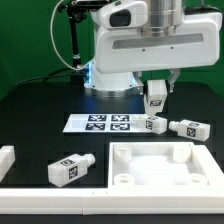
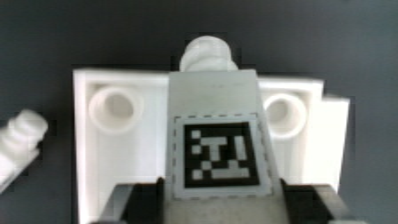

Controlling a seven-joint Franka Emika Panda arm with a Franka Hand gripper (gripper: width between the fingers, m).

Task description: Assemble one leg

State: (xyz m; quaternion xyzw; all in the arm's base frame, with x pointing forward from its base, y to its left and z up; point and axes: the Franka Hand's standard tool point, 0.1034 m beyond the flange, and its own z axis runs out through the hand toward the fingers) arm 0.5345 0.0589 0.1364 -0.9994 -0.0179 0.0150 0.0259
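My gripper (image 1: pixel 156 88) is shut on a white leg (image 1: pixel 156 97) and holds it in the air, beyond the far edge of the large white square panel (image 1: pixel 150 160). In the wrist view the held leg (image 2: pixel 217 110) runs out from between the dark fingers (image 2: pixel 146 200), its square tag facing the camera and its narrower peg end pointing away. Beneath it lies the panel (image 2: pixel 196 85) with two round holes, one on each side of the leg. The gripper (image 2: pixel 222 205) clamps the leg's thick end.
Two loose legs (image 1: pixel 155 124) (image 1: pixel 190 128) lie beside the marker board (image 1: pixel 100 123). Another leg (image 1: pixel 68 171) lies at the exterior view's front left, near a white block (image 1: pixel 5 160). A ribbed white part (image 2: pixel 18 140) shows beside the panel in the wrist view.
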